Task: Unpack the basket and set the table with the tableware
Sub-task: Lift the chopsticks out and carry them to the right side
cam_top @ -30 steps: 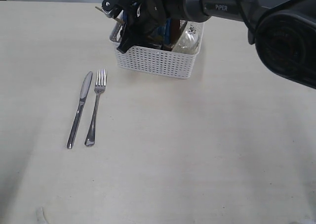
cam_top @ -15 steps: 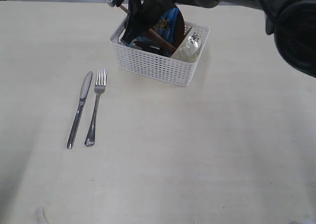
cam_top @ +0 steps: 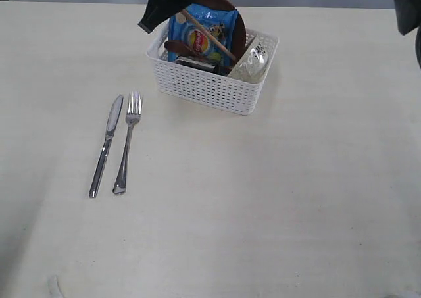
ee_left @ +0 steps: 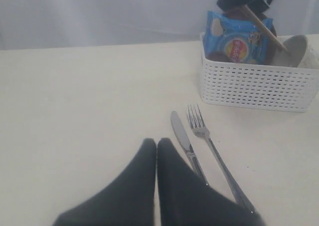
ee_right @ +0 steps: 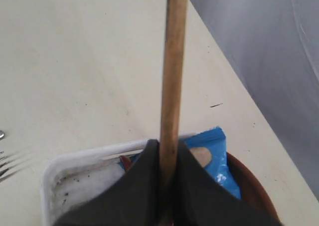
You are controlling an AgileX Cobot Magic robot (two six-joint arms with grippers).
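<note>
My right tool [ee_right: 168, 147] is clamped on the upper end of the chopsticks [ee_right: 172, 61], above the basket's [cam_top: 210, 91] back corner on the left arm's side. From the grip the wood slants down across the basket. Its low end is inside, toward the cup [cam_top: 253, 60] at the other end. I judge the coming move to be a pull up and back along that slant until the tip clears the rim. This arm is the nearer one. My left tool [ee_left: 156, 143] has its tips pressed together on nothing. It is held well above the bench [cam_top: 263, 199], well out from the basket's front.

By my count, I see one wooden shaft and cannot tell whether it is a pair. Inside the basket are one blue packet [cam_top: 197, 31], one brown plate [cam_top: 238, 25] behind it, one dark spoon [cam_top: 177, 47] and one cup. On the bench, out from the basket's front on the left arm's side, lie one knife [cam_top: 106, 147] and one fork [cam_top: 127, 143], side by side.
</note>
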